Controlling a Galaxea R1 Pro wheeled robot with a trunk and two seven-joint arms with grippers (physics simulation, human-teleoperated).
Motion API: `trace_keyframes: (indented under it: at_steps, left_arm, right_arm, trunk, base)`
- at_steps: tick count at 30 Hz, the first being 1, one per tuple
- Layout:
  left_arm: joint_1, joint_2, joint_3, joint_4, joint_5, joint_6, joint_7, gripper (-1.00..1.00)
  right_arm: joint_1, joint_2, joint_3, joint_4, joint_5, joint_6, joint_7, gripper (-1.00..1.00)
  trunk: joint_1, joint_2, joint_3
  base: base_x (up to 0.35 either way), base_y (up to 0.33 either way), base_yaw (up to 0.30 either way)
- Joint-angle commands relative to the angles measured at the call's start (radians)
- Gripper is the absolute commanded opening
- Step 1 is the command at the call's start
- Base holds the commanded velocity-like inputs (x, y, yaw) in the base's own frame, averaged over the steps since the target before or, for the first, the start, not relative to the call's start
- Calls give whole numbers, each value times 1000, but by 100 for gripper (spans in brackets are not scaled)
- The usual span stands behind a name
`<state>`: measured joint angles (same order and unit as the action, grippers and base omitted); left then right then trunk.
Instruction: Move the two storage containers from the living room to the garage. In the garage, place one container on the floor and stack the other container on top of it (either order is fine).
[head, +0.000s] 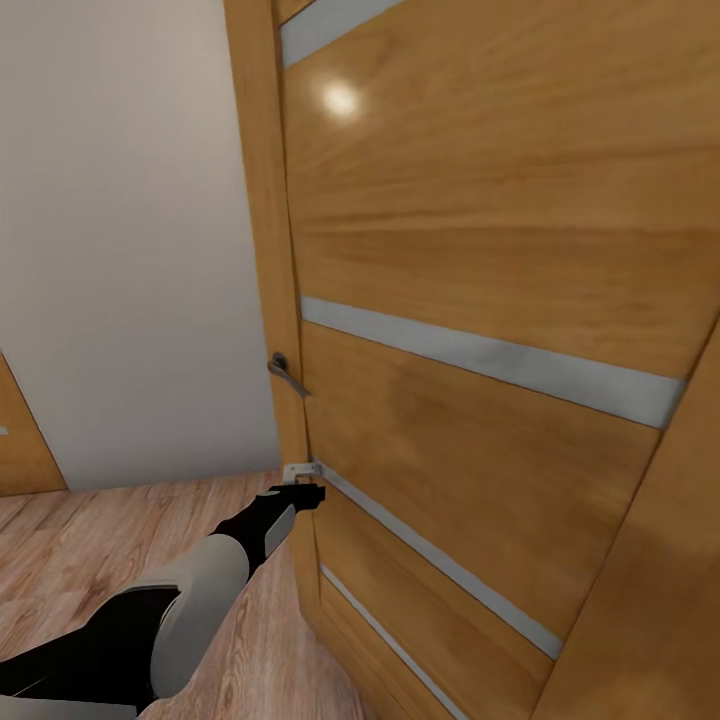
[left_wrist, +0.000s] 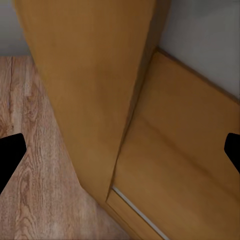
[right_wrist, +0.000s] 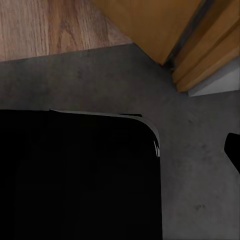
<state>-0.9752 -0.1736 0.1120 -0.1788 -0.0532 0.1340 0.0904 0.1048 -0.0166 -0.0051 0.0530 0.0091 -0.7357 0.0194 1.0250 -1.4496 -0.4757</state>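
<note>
- The wooden door (head: 480, 300), with its pale horizontal strips, stands close in front of the robot; its dark lever handle (head: 287, 373) sits on the door's far edge, with a pale wall (head: 130, 230) beyond that edge.
- The left arm reaches toward the door, and the left gripper (head: 302, 491) is at the door's edge, below the handle.
- In the left wrist view the two dark fingertips (left_wrist: 10, 157) sit well apart with nothing between them, so this tool is released and spread, facing the door's edge over light wood-plank flooring (left_wrist: 35, 165).
- In the right wrist view one dark fingertip (right_wrist: 232, 147) shows; whether that gripper is clenched or released I cannot tell. A large black body (right_wrist: 75, 175) lies over dark grey concrete floor (right_wrist: 190, 150), which meets the plank flooring near the door's foot.
- The storage containers are not in these views, so their place cannot be given.
- Judged from the task alone: lidless, thin-walled boxes should be light but flex at the rim. Gripping a short wall near a corner, or opposite walls with both arms, should hold best.
</note>
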Motion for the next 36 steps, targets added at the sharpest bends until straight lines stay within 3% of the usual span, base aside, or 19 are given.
trace_keyframes:
  at_steps: [1,36]
  left_arm:
    - [0,-1,9,-3,-5,6,0,100]
    - [0,-1,9,-1,-5,6,0,100]
  right_arm:
    - [-1,0,-1,1,0,-4,2,100]
    - [0,0,-1,1,2,-5,2,100]
  trunk:
    - [0,0,-1]
    - [0,0,-1]
  base:
    - [4,-1,0]
    - [47,-8,0]
